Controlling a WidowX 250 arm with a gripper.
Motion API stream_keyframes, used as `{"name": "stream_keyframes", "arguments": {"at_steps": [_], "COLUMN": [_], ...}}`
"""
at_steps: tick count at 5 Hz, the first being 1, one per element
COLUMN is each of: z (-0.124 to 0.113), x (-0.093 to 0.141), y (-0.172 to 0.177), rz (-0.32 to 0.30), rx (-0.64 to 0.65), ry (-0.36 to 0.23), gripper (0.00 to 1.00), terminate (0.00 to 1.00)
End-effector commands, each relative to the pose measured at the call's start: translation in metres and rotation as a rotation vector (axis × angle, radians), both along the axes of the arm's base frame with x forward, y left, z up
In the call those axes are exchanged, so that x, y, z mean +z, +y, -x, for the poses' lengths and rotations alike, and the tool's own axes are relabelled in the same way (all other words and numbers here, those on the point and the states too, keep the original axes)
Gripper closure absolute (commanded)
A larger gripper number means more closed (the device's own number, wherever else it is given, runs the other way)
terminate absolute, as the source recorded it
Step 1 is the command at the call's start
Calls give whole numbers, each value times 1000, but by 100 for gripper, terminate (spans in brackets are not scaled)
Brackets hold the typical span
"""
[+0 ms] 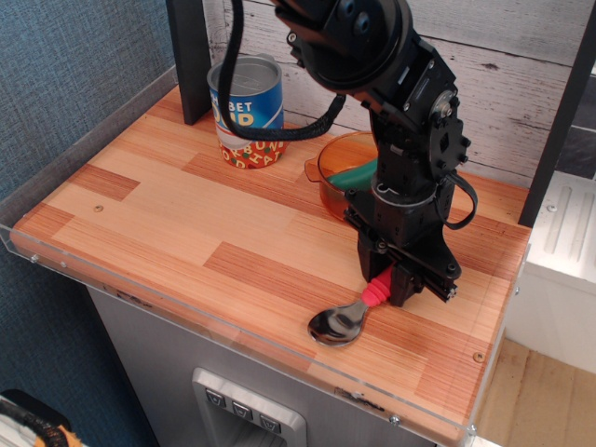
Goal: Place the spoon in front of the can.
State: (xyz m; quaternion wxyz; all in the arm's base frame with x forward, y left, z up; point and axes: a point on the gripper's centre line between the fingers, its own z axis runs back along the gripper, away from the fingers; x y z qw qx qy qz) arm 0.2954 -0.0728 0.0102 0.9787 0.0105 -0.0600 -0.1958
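A: Where's the spoon (346, 315)?

B: Front right of the table (168, 214), silver bowl close to the front edge, pink-red handle running up into the gripper (396, 284). Fingers (410, 279) clenched on that handle.

A: And the can (247, 110)?

B: Back left, upright, blue label, right beside a dark post (191, 56). Well apart from the spoon.

A: Room to move?

B: Wide bare wood between the spoon and the can, across the whole middle and left. A clear plastic lip (84, 275) runs along the front and left edges.

A: Anything in the way?

B: An orange transparent pot (340, 182) with a green toy (358, 175) inside, just behind the gripper. A black cable (279, 130) hangs across the can.
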Motion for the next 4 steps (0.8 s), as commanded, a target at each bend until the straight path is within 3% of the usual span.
{"name": "stream_keyframes", "arguments": {"at_steps": [1, 2, 3, 4], "z": [19, 27, 29, 25], "x": [64, 83, 86, 83], "y": [23, 46, 84, 120], "rz": [22, 33, -31, -10], "rx": [177, 258, 504, 756], "ry": [-97, -158, -152, -139], "gripper": [100, 100, 100, 100], "terminate": [0, 0, 0, 0]}}
